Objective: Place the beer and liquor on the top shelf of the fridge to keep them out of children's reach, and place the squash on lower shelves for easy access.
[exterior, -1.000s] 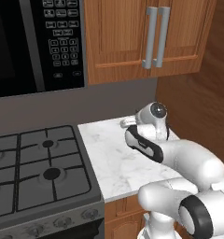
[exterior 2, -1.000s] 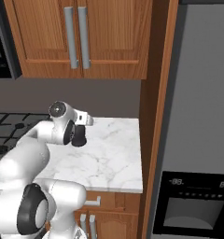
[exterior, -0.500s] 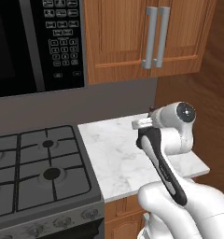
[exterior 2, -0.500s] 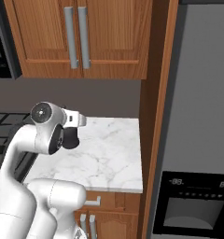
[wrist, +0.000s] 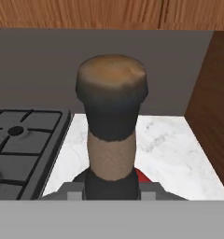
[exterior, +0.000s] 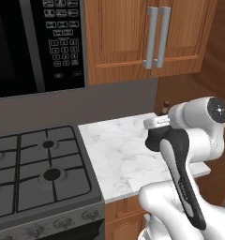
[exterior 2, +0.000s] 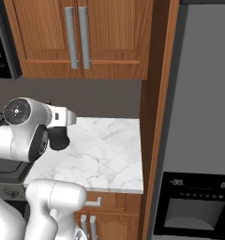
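My gripper is shut on the liquor, a dark bottle whose tan neck and round brown stopper rise close in front of the hand camera. Its squat black body hangs under the white hand over the marble counter, nearer the stove than the wooden side wall. From the right, that black body sits just below the hand. I cannot tell whether it touches the counter. The grey fridge stands to the right with its door closed, so the top shelf and lower shelves are hidden. The beer and the squash are out of view.
A gas stove adjoins the counter on the left, with a black microwave above it. Wooden cabinets with metal handles hang overhead. A tall wooden panel separates the counter from the fridge, whose black dispenser panel sits low.
The arm's elbow has swung up and outward. The liquor stays in the shut gripper and has drawn slightly back toward the base over the counter.
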